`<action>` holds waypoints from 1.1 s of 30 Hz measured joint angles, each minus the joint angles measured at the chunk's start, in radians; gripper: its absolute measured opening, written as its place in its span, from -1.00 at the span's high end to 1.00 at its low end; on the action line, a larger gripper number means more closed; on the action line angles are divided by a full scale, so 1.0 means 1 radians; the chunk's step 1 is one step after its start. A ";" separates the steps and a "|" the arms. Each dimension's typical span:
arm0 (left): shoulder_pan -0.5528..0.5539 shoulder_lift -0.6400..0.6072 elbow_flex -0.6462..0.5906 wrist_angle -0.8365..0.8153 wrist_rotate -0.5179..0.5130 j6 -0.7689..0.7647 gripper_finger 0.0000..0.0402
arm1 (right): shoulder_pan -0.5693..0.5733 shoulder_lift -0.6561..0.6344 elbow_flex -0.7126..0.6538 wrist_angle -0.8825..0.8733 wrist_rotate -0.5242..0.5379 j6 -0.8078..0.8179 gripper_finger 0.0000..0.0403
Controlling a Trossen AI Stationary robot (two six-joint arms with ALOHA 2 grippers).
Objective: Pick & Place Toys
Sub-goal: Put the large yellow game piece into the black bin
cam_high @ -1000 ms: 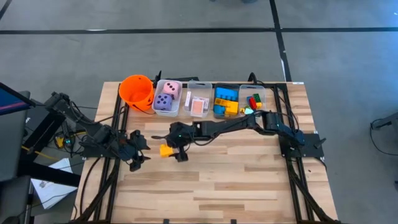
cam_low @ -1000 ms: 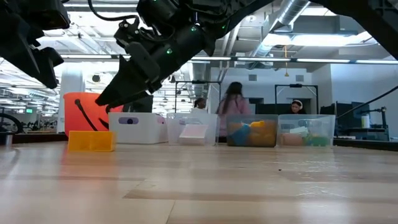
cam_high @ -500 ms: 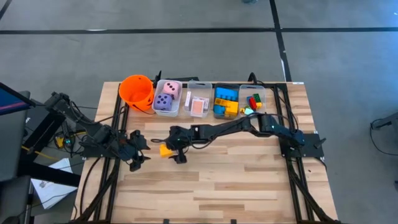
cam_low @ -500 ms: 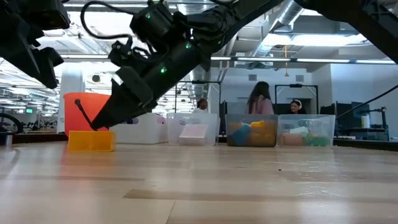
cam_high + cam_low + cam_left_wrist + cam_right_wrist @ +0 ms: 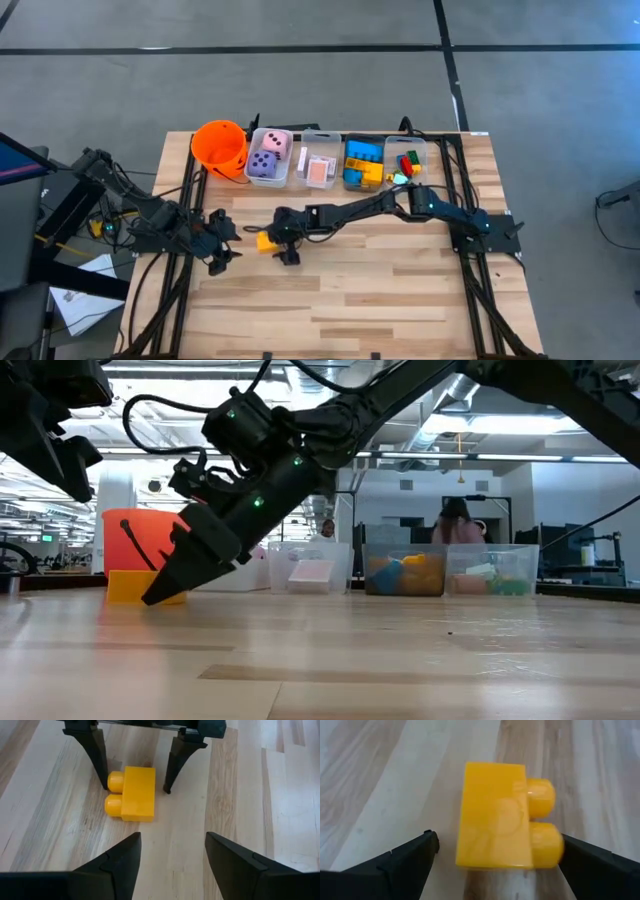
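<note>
While our right gripper straddles the yellow brick lying on the table with fingers spread, our left gripper waits nearby, fingers apart and empty.

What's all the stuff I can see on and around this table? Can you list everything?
Yellow plastic two-stud building brick: one, on the table's bare middle-left.
Orange plastic bucket: one, back left.
Bin of soft dotted dice: one pink, one purple.
Bin of pink-backed cards: next along.
Bin of blue and yellow bricks: next.
Bin of red and green bricks: back right.
Wooden table: one.
Person: in the room behind.
Right claw: open, straddling the yellow brick.
Left claw: open, left of it.
</note>
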 joint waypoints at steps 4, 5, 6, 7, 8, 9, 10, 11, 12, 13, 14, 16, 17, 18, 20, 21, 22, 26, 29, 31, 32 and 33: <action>0.000 0.000 0.000 0.000 0.000 0.000 -0.05 | 0.000 -0.001 0.007 -0.003 0.002 0.039 -0.76; 0.000 0.000 0.000 0.000 0.000 0.000 -0.04 | 0.000 -0.001 0.007 -0.003 0.002 0.046 -0.70; 0.000 0.000 0.000 0.001 0.000 0.000 -0.04 | 0.000 -0.001 0.007 -0.003 0.002 0.054 -0.63; 0.000 0.000 0.000 0.001 0.000 0.000 -0.04 | 0.000 -0.001 0.007 -0.003 0.002 0.066 -0.55; 0.000 0.000 0.000 0.001 0.000 0.000 -0.04 | 0.000 -0.001 0.007 -0.003 0.002 0.078 -0.48; 0.000 0.000 0.000 0.001 0.000 0.000 -0.04 | 0.000 -0.001 0.007 -0.003 0.002 0.091 -0.40; 0.000 0.000 0.000 0.001 0.000 0.000 -0.04 | 0.000 -0.001 0.007 -0.003 0.002 0.104 -0.33; 0.000 0.000 0.000 0.000 0.000 0.000 -0.04 | 0.002 -0.001 0.007 -0.002 0.002 0.121 -0.30; 0.000 0.000 0.000 0.001 0.000 0.000 -0.04 | 0.002 -0.001 0.007 -0.002 0.001 0.147 -0.30; 0.000 0.000 0.000 0.001 0.000 0.000 -0.04 | 0.003 -0.001 0.007 -0.001 0.001 0.184 -0.30; 0.000 0.000 0.000 0.001 0.000 0.000 -0.04 | 0.005 -0.001 0.007 -0.001 0.000 0.224 -0.30; 0.000 0.000 0.000 0.001 0.000 0.000 -0.04 | 0.011 -0.001 0.008 0.003 0.001 0.284 -0.30; 0.000 0.000 0.000 0.001 0.000 -0.004 -0.04 | 0.016 -0.001 0.008 0.003 0.002 0.296 -0.30; 0.000 0.000 0.000 0.001 0.000 -0.015 -0.04 | 0.021 -0.003 0.008 -0.001 0.003 0.300 -0.30; 0.000 0.000 0.000 0.001 0.000 -0.036 -0.04 | 0.032 -0.022 0.008 -0.044 0.019 0.331 -0.30; 0.000 0.000 0.000 0.001 0.000 -0.047 -0.04 | 0.037 -0.034 0.008 -0.058 0.037 0.352 -0.30; 0.000 0.000 0.000 0.001 0.000 -0.055 -0.04 | 0.043 -0.052 0.008 -0.082 0.055 0.368 -0.30; 0.000 0.000 0.000 0.001 0.000 -0.069 -0.04 | 0.066 -0.150 0.008 -0.221 0.158 0.406 -0.30; 0.000 0.000 0.000 0.000 0.000 -0.070 -0.04 | 0.093 -0.235 0.008 -0.330 0.327 0.412 -0.30; 0.000 0.000 0.000 0.000 0.000 -0.071 -0.04 | 0.115 -0.291 0.008 -0.418 0.490 0.446 -0.30; 0.000 0.000 0.000 0.000 0.000 -0.070 -0.04 | 0.124 -0.315 0.008 -0.479 0.577 0.473 -0.30; 0.000 0.000 0.000 0.002 0.000 -0.070 -0.04 | 0.132 -0.337 0.008 -0.535 0.651 0.509 -0.30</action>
